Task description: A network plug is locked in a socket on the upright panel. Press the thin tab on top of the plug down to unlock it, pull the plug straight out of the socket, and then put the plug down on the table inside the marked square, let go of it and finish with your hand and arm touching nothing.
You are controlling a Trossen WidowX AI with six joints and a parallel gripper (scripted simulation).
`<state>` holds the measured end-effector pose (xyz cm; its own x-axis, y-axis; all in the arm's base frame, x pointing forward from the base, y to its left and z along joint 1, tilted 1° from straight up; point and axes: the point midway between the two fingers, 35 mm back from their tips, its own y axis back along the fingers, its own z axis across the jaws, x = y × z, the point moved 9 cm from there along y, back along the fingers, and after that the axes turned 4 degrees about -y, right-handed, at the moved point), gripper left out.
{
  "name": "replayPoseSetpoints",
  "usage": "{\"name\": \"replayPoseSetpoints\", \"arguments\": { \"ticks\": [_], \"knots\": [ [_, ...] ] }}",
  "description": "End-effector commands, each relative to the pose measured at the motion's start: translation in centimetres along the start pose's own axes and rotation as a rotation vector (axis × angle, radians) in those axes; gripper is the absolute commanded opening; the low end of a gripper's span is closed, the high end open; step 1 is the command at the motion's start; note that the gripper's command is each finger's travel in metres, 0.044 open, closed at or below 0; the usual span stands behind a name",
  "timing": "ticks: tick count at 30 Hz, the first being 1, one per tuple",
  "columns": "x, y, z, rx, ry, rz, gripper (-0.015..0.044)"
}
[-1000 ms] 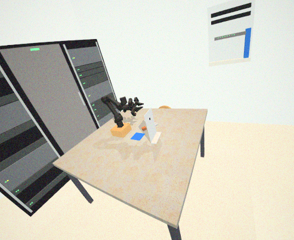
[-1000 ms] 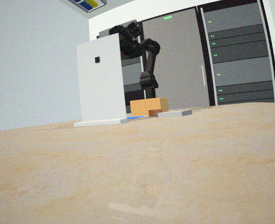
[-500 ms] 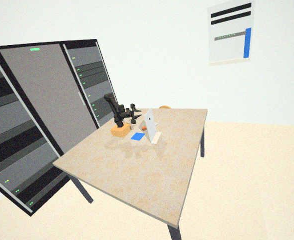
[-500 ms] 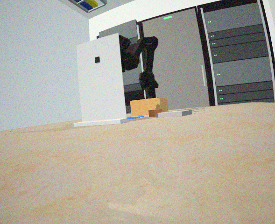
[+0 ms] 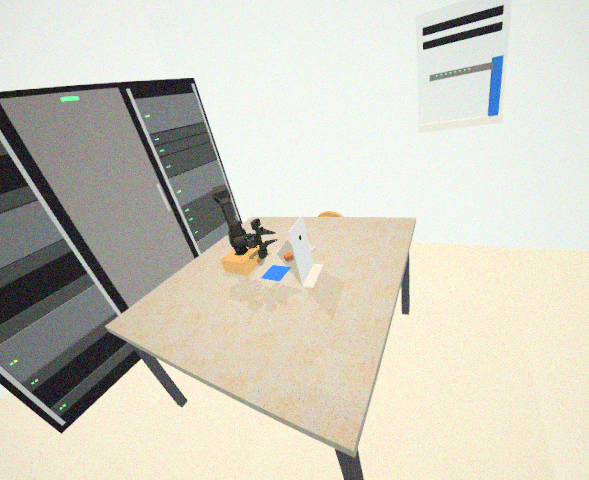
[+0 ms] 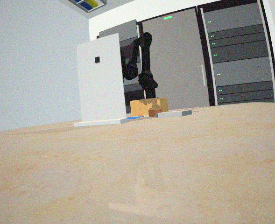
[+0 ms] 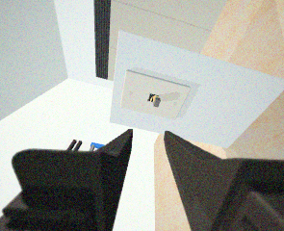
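The white upright panel stands on the table. In the wrist view the small dark-and-yellow plug sits in the socket, in the middle of a pale plate on the panel. My gripper is partly open and empty. It points at the panel's face a short way in front of the plug, touching nothing. In the exterior view the panel hides the fingers and only the arm shows. The blue marked square lies on the table beside the panel's foot.
The arm stands on an orange base block. A small brown block and a flat grey slab lie near the panel. Dark server racks stand behind the table.
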<state>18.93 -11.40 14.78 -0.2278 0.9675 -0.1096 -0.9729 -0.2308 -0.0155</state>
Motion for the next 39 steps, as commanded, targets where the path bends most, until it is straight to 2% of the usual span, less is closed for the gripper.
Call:
{"name": "replayPoseSetpoints", "arguments": {
  "ticks": [1,9,22,39],
  "knots": [
    [0.4,1.6,-1.1,0.006,-0.133,0.025,0.0156],
    [0.6,2.0,-1.4,0.007,-0.176,0.032,0.0156],
    [-0.7,-3.5,-1.5,0.002,-0.175,0.032,0.0156],
    [-1.2,-5.3,-1.5,0.0,-0.162,0.032,0.0156]
  ]
}}
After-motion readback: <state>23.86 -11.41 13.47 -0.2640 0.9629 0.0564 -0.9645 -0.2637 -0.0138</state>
